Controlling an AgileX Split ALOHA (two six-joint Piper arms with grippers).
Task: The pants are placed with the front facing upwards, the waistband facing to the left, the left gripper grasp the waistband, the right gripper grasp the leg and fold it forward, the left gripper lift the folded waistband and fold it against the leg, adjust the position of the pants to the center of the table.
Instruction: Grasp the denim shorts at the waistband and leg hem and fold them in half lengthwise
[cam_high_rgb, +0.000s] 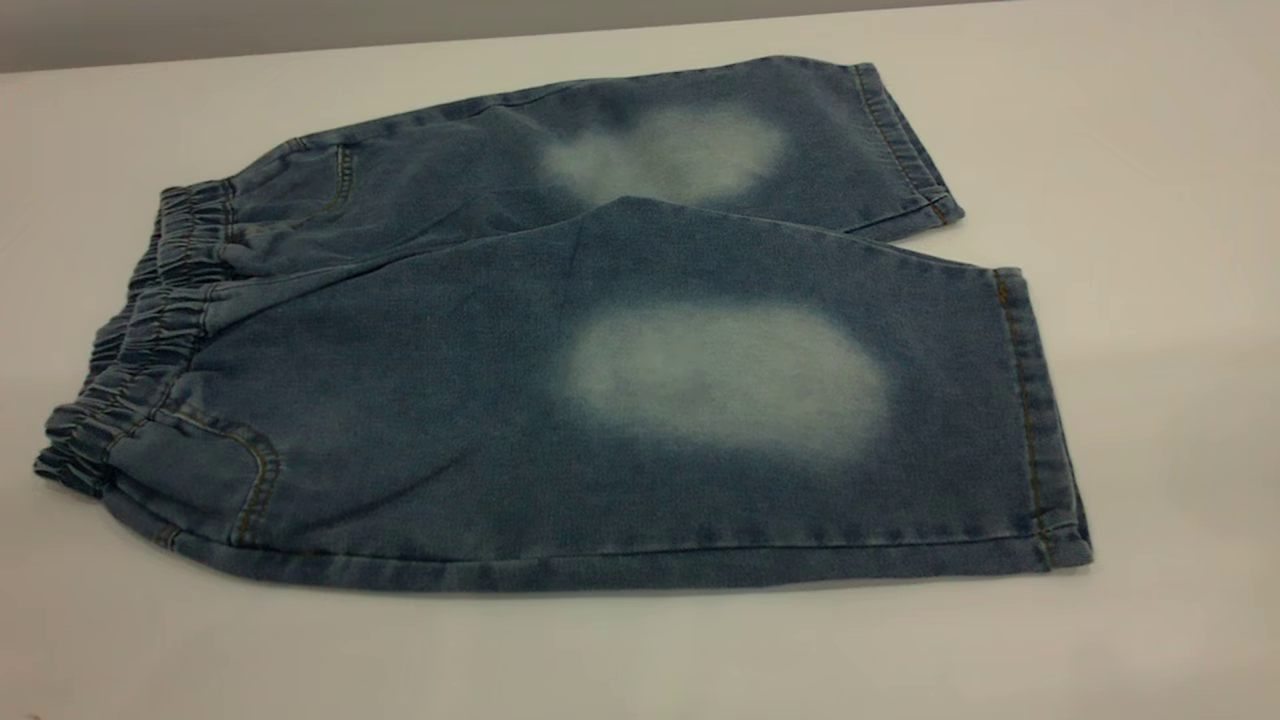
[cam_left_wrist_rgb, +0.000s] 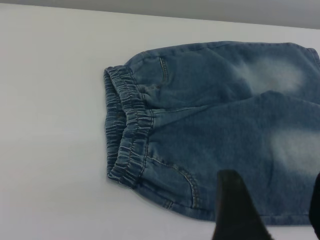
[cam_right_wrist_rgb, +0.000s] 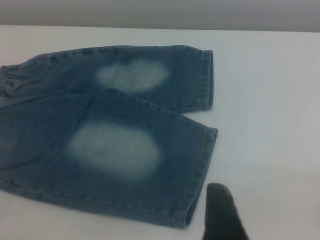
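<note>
The pants (cam_high_rgb: 560, 400) lie flat and unfolded on the surface (cam_high_rgb: 1150, 150), front up, each leg showing its pale faded patch, the near leg overlapping the far one along the inner seam. The waistband (cam_high_rgb: 140, 350) points toward the surface's left edge and the leg hems toward the right edge, as the task asks for the starting layout. By the look of it, no fold has been made: both legs are at full length and the waistband is not lifted. Neither arm shows in the exterior view. In the left wrist view the left tool (cam_left_wrist_rgb: 272, 210) hangs above the near leg close to the waistband, with dark finger shapes set apart and nothing between them, so it seems open and empty. In the right wrist view only one dark finger (cam_right_wrist_rgb: 222, 212) of the right tool appears, beside the near leg's hem, so I cannot tell how far it is open. Everything is still to do: gripping waistband and leg, both folds, and centring.
</note>
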